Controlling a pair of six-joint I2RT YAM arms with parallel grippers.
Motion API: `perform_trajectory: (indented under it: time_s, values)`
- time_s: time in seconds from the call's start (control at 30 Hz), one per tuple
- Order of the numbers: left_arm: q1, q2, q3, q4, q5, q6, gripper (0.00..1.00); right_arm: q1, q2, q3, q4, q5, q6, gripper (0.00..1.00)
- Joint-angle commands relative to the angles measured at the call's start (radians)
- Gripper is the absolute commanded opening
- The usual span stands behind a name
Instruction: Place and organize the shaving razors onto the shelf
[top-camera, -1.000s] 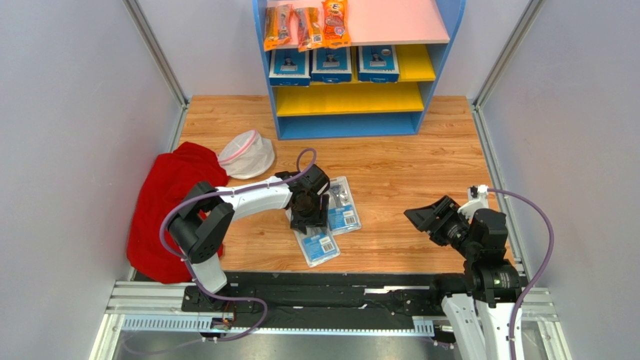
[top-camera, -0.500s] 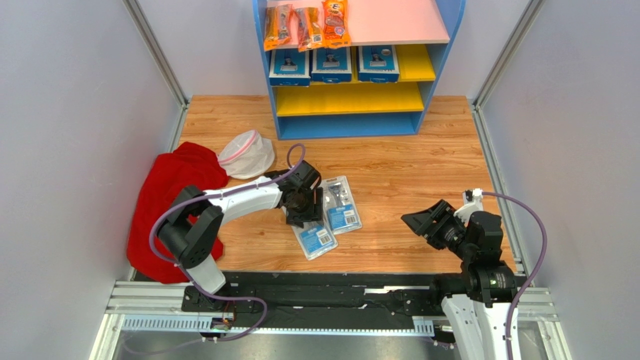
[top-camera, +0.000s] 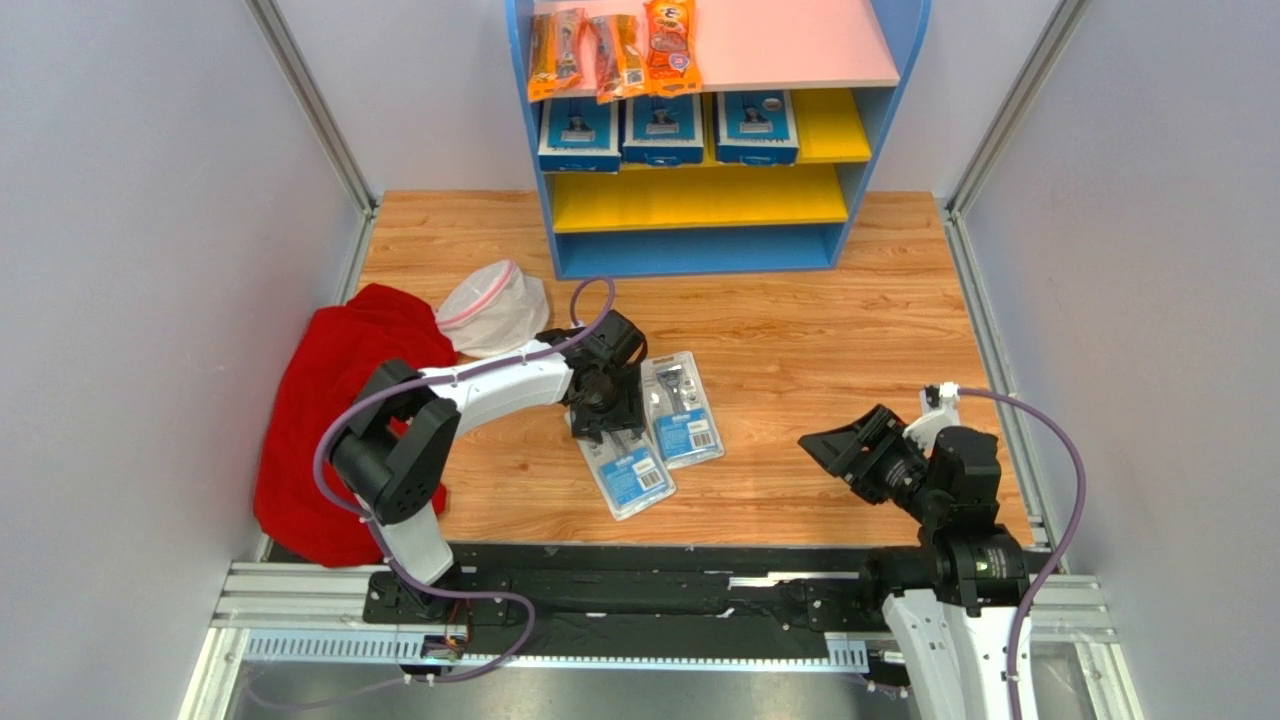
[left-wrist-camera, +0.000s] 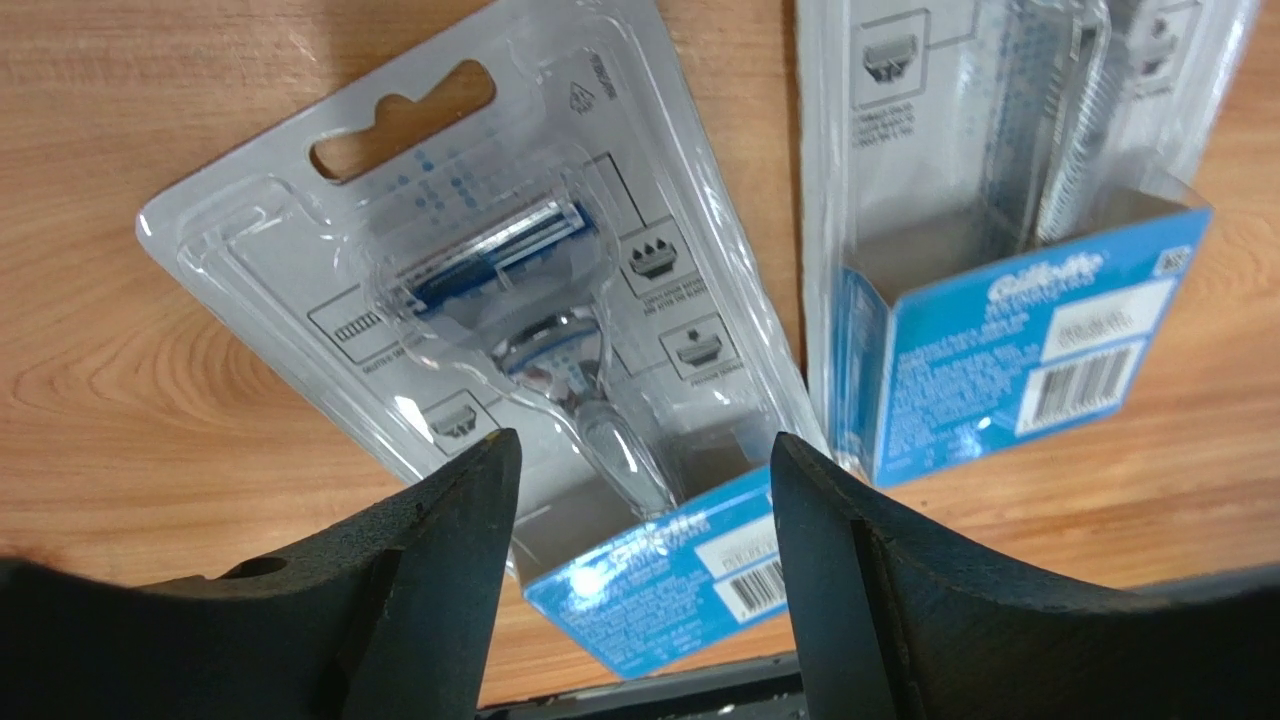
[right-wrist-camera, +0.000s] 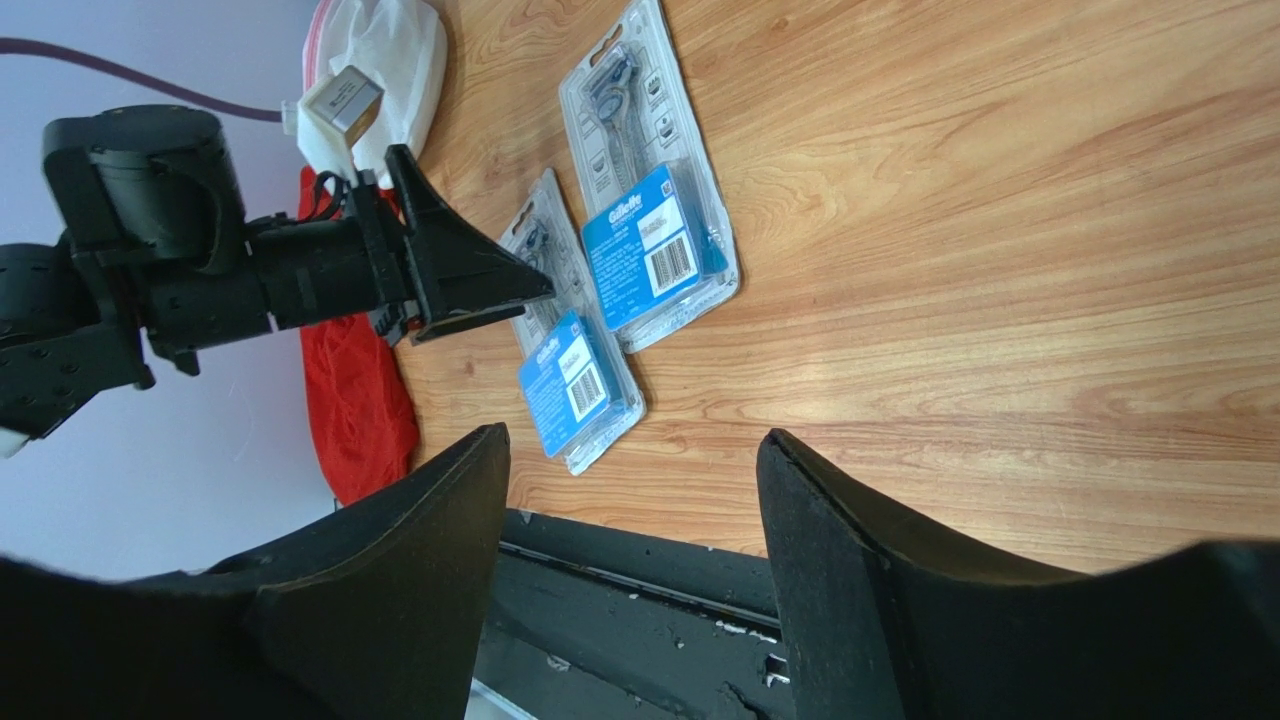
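Note:
Two pale razor packs lie flat on the wooden table: the nearer pack (top-camera: 631, 470) (left-wrist-camera: 511, 345) (right-wrist-camera: 568, 368) and the farther pack (top-camera: 682, 410) (left-wrist-camera: 1007, 225) (right-wrist-camera: 649, 225). Three larger blue boxes stand in a row on the upper yellow shelf of the blue-framed shelf (top-camera: 879, 143). My left gripper (top-camera: 601, 416) (left-wrist-camera: 643, 600) is open and empty, low over the upper end of the nearer pack, one finger on each side of its razor. My right gripper (top-camera: 842, 446) (right-wrist-camera: 631, 570) is open and empty above the table's near right part.
Three orange snack packets (top-camera: 613, 48) lie on the shelf's pink top board. A red cloth (top-camera: 323, 413) and a white mesh bag (top-camera: 496, 308) lie at the left. The black rail (top-camera: 646, 578) runs along the table's near edge.
My left gripper has pulled back up the table, uncovering more of the nearer pack. My right gripper has sunk slightly toward the near edge. The packs have barely shifted.

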Motion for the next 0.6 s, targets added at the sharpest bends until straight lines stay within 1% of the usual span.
perform_trajectory:
  time_s: [0.0,0.07,0.17,0.2,0.23,0.27,0.3,0.47,0.57]
  values:
    - [0.013,0.022,0.033,-0.028,-0.039,-0.024,0.67,0.003,-0.020,-0.010,0.020,-0.029,0.012,0.65]
    - [0.019,0.036,0.038,-0.028,-0.036,-0.018,0.63,0.003,-0.023,-0.018,0.020,-0.034,0.013,0.65]
    - [0.025,0.061,0.038,-0.031,-0.027,-0.007,0.48,0.003,-0.028,-0.030,0.023,-0.043,0.015,0.65]
    - [0.025,0.067,0.039,-0.030,-0.027,-0.001,0.36,0.003,-0.028,-0.036,0.030,-0.048,0.015,0.65]
    - [0.025,0.080,0.039,-0.028,-0.025,0.000,0.27,0.003,-0.019,-0.041,0.033,-0.063,0.013,0.65]
    - [0.027,0.087,0.041,-0.030,-0.024,0.002,0.16,0.003,-0.013,-0.050,0.037,-0.072,0.012,0.65]
    - [0.027,0.094,0.042,-0.033,-0.025,0.005,0.00,0.003,-0.007,-0.056,0.048,-0.093,0.013,0.65]
    - [0.033,0.099,0.049,-0.033,-0.016,0.020,0.00,0.003,0.033,-0.056,0.053,-0.124,-0.019,0.65]
    - [0.034,0.053,0.046,-0.031,-0.010,0.026,0.00,0.003,0.036,-0.054,0.063,-0.141,-0.017,0.65]
